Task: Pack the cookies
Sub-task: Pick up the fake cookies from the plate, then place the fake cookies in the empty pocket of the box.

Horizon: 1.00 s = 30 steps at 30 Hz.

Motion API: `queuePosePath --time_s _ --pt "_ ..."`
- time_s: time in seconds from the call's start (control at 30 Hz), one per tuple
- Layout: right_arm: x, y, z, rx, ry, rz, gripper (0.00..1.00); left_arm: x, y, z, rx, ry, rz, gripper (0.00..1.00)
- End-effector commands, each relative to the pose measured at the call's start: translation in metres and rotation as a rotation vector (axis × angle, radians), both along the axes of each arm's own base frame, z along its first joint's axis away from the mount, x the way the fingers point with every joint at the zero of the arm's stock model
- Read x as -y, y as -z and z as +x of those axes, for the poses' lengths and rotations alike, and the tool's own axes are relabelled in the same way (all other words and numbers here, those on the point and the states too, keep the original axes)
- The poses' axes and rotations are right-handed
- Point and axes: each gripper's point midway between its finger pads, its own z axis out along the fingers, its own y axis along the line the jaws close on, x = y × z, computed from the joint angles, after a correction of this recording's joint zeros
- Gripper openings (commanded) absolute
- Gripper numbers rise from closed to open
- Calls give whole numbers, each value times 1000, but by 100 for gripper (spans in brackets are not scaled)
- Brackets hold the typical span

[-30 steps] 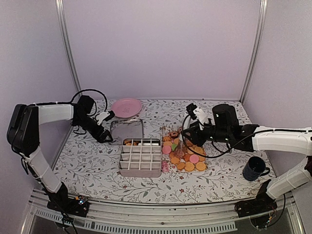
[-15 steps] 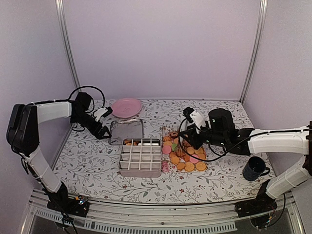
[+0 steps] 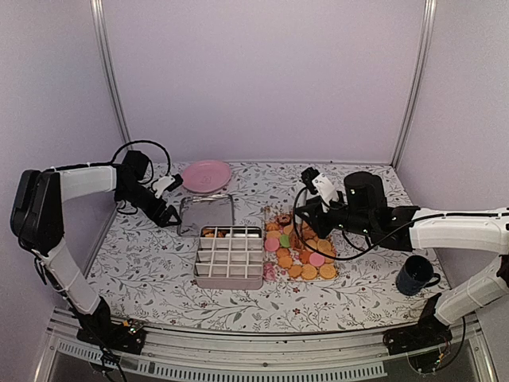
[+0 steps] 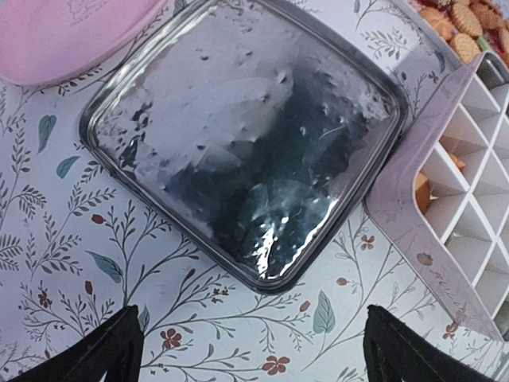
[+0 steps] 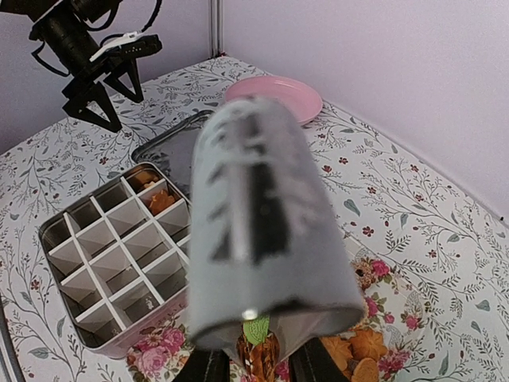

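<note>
The cookies lie in a heap on a flowered sheet right of the divided tin; most are golden-orange, a few pink. A few cookies sit in the tin's back-left cells. My right gripper hangs over the heap's middle. In the right wrist view its fingers pinch the lower end of blurred grey tongs, with a green cookie below. My left gripper stands open and empty just left of the shiny tin lid.
A pink plate sits at the back, behind the lid. A dark mug stands at the right, near the right arm. The table has a flowered cloth.
The right gripper's jaws have narrowed over the cookie heap, and the arm dipped left and came back a little. The left gripper has drawn slightly back and left beside the lid.
</note>
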Motion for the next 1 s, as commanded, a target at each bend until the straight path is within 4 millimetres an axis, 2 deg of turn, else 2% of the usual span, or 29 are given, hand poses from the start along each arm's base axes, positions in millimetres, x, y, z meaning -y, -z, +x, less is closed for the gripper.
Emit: queuePosePath --time_s 0.0,0.23,0.37,0.43,0.6,0.77,0.97 --pt "-10 -68 4 111 -18 108 0 -3 -15 5 38 -14 -12 97" --pt "-43 -115 12 164 -100 241 0 -3 -11 1 31 -16 -19 96" --pt "-70 -123 23 160 -148 313 0 -3 -9 -1 26 -15 -23 96" --pt "-84 -122 28 137 -172 350 0 -3 -8 -2 23 -16 -24 96" --pt "-114 -99 40 50 -211 396 0 -3 -4 -5 23 -16 -25 96" --pt "-125 -76 44 -16 -221 406 0 -3 -1 -8 23 -11 -25 97" --pt "-129 -63 46 -53 -219 411 0 -2 3 -9 14 -6 -28 97"
